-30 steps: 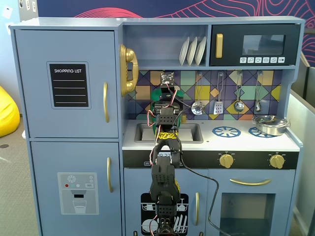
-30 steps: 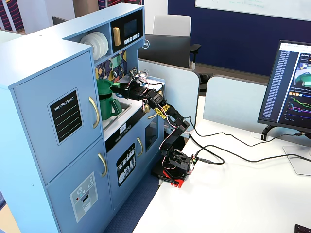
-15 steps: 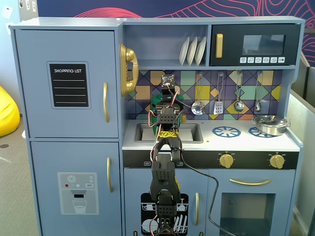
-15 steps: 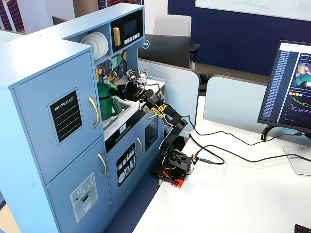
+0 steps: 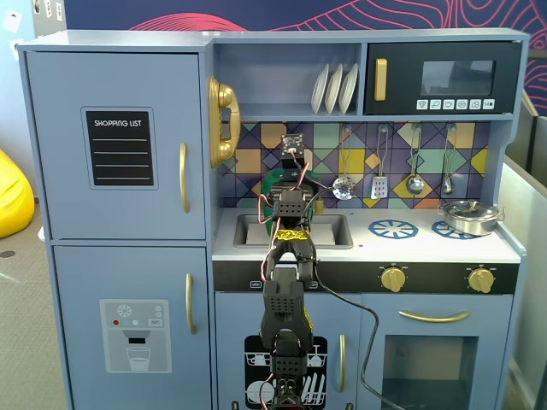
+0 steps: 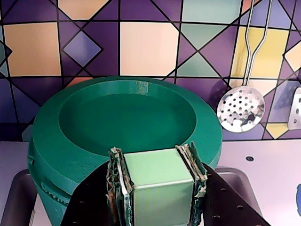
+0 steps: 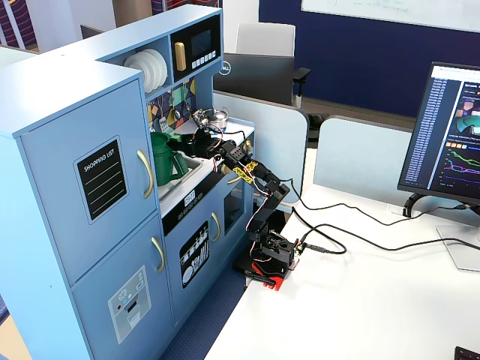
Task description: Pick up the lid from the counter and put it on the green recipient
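My gripper (image 6: 155, 156) is shut on the light-green tab handle (image 6: 157, 186) of the round green lid (image 6: 127, 117). The lid lies level over the top of the dark-green recipient (image 6: 49, 200), whose ribbed strap shows at lower left. I cannot tell whether the lid rests fully on the rim. In a fixed view the recipient (image 7: 163, 159) stands in the sink of the white counter (image 7: 196, 174), with my gripper (image 7: 193, 139) above it. In a fixed view my arm hides most of the recipient (image 5: 272, 182).
The recessed sink (image 5: 335, 231) lies under my arm. Blue burner rings (image 5: 392, 228) and a silver pot (image 5: 468, 215) sit to the right on the counter (image 5: 427, 249). A slotted skimmer (image 6: 240, 109) and other utensils hang on the tiled back wall.
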